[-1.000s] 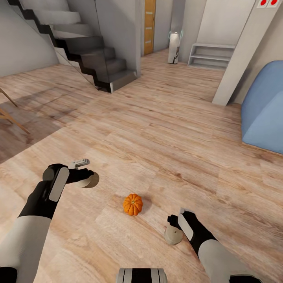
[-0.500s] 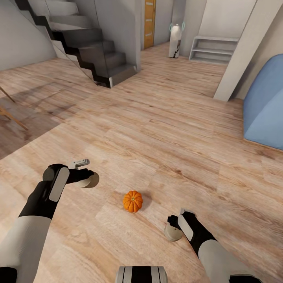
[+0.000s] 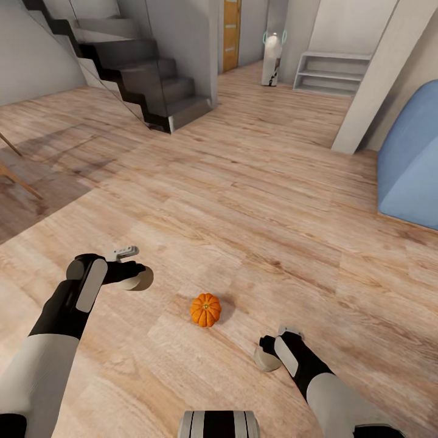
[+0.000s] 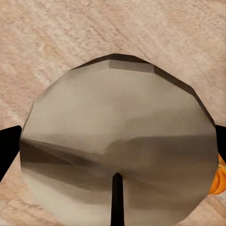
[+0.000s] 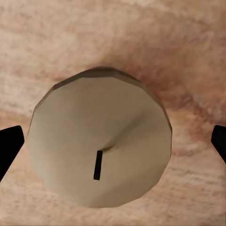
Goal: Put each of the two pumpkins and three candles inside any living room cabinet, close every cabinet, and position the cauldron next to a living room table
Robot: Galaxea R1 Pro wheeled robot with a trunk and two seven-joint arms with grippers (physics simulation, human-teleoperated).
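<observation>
One orange pumpkin (image 3: 205,309) sits on the wood floor between my two arms, and its edge shows in the left wrist view (image 4: 217,181). Left of it my left gripper (image 3: 137,277) is shut on a beige candle (image 3: 142,280), held off the floor; that candle (image 4: 117,141) spans the gap between the fingers. My right gripper (image 3: 271,351) hangs low to the pumpkin's right, over a second candle (image 3: 266,360) standing upright on the floor. In the right wrist view this candle (image 5: 101,146) lies between the dark fingertips (image 5: 10,146) with a gap on each side, so the gripper is open. The cabinet and cauldron are out of view.
A dark staircase (image 3: 146,79) rises at the back left. A white pillar (image 3: 374,79) and a blue seat (image 3: 413,164) stand on the right, with a white shelf (image 3: 331,73) beyond. Chair legs (image 3: 15,173) show at the left edge.
The candle at my right gripper stayed upright on the floor. The camera shifted slightly. The left arm and its candle kept still.
</observation>
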